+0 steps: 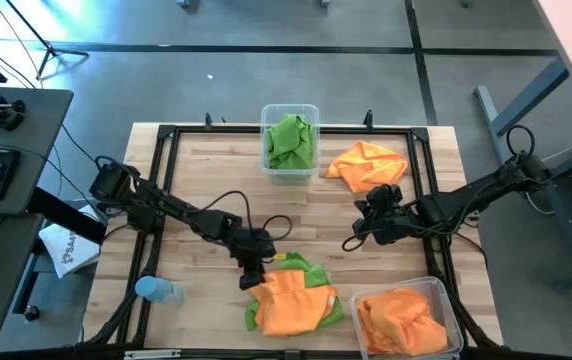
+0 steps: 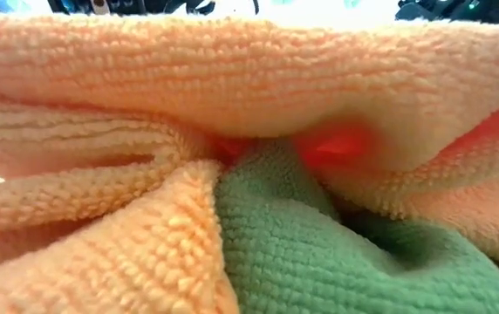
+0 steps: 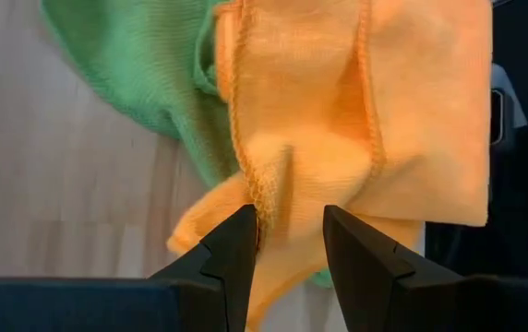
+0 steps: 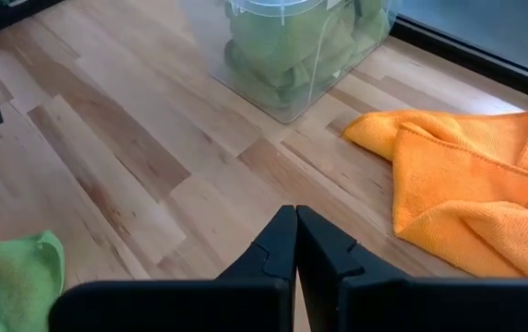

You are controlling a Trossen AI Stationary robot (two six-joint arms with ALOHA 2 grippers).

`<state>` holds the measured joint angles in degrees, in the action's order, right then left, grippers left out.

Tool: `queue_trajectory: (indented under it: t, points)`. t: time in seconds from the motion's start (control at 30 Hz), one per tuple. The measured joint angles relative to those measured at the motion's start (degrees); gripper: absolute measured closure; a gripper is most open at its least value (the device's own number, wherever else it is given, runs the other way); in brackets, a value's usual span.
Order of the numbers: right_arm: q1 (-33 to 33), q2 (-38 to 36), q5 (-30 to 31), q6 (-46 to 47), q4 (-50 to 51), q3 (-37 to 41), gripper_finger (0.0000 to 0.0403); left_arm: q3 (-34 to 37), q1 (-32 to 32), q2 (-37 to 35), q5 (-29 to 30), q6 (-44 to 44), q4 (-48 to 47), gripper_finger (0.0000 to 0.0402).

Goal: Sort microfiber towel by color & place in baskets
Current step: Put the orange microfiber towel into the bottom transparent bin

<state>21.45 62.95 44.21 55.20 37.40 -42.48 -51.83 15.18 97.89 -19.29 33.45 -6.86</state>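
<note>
A heap of orange towel (image 1: 291, 300) over green towel (image 1: 311, 272) lies at the table's near middle; it fills the low view, with orange (image 2: 232, 78) above green (image 2: 319, 253). My left gripper (image 1: 249, 275) is open at the heap's left edge, slanting down, fingers (image 3: 241, 249) on either side of an orange fold (image 3: 292, 175). My right gripper (image 1: 364, 232) (image 4: 294, 214) hovers shut over bare wood right of centre. A loose orange towel (image 1: 366, 165) (image 4: 486, 184) lies far right. The far basket (image 1: 289, 140) (image 4: 301, 46) holds green towels. The near-right basket (image 1: 406, 318) holds orange ones. My left gripper comes slanting down from the table's left, its open fingers astride a hemmed fold (image 3: 264, 189) of the orange towel at the heap's left edge. Whether the fingers touch the cloth, I cannot tell. The towel lies slack on the table.
A blue-capped bottle (image 1: 156, 290) lies near the table's near-left corner. A black frame (image 1: 166, 135) runs around the tabletop. A white paper bag (image 1: 66, 250) sits off the left edge. Bare wood (image 1: 216, 170) spreads across the far left and middle.
</note>
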Motion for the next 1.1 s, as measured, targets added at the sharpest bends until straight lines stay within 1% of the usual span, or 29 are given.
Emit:
queue_trajectory:
  t: [0.07, 0.17, 0.23, 0.3, 0.4, 0.53, 0.63, 0.73, 0.77, 0.87, 0.9, 0.97, 1.1]
  points:
    - [0.00, 0.00, 0.25, 0.02, -0.08, -0.01, 0.0398, -0.02, 0.00, 0.00, 0.64, 0.61, -1.22, 0.0287]
    - [0.00, 0.00, 0.33, -0.04, -0.20, -0.02, 0.0398, -0.02, -0.16, 0.00, 3.83, 0.87, -2.81, 0.0287]
    - [0.00, 0.00, 0.33, 0.01, -0.28, -0.02, 0.0398, -0.02, -0.20, 0.00, 4.75, 0.88, -3.38, 0.0287]
    - [0.00, 0.00, 0.31, 0.00, -0.28, -0.02, 0.0398, -0.02, -0.17, 0.00, 3.79, 0.92, -3.27, 0.0287]
    - [0.00, 0.00, 0.31, 0.00, -0.26, -0.02, 0.0398, -0.02, 0.53, 0.00, 0.65, 0.27, -1.68, 0.0287]
    - [0.00, 0.00, 0.32, 0.00, -0.26, -0.02, 0.0398, -0.02, 1.05, 0.00, 1.59, -1.55, 0.58, 0.0292]
    - [0.00, 0.00, 0.37, -0.04, -0.32, -0.02, 0.0398, -0.02, 0.91, 0.00, 1.88, -1.67, 2.16, 0.0324]
    - [0.00, 0.00, 0.38, 0.04, -0.38, -0.02, 0.0398, -0.02, 0.37, -0.18, 1.75, -2.31, 2.83, 0.0381]
    - [0.00, 0.00, 0.39, 0.08, -0.39, -0.02, 0.0398, 0.00, 0.12, -0.55, 1.70, -2.69, 2.29, 0.0391]
    - [0.00, 0.03, 0.38, 0.24, -0.39, -0.02, 0.0398, -0.04, -0.68, -3.88, 2.30, -4.06, 0.28, 0.0396]
    - [0.00, 0.03, 0.39, 0.24, -0.41, -0.02, 0.0398, -0.61, -0.99, -5.64, 2.93, -4.71, -1.60, 0.0398]
    - [0.00, 0.05, 0.39, 0.24, -0.41, -0.02, 0.0398, -2.32, -1.48, -9.36, 6.17, -6.64, -6.58, 0.0400]
    - [0.00, 0.05, 1.47, 0.03, -1.88, -0.02, 0.0398, -8.00, -1.72, -17.46, 16.39, -12.58, -15.96, 0.0401]
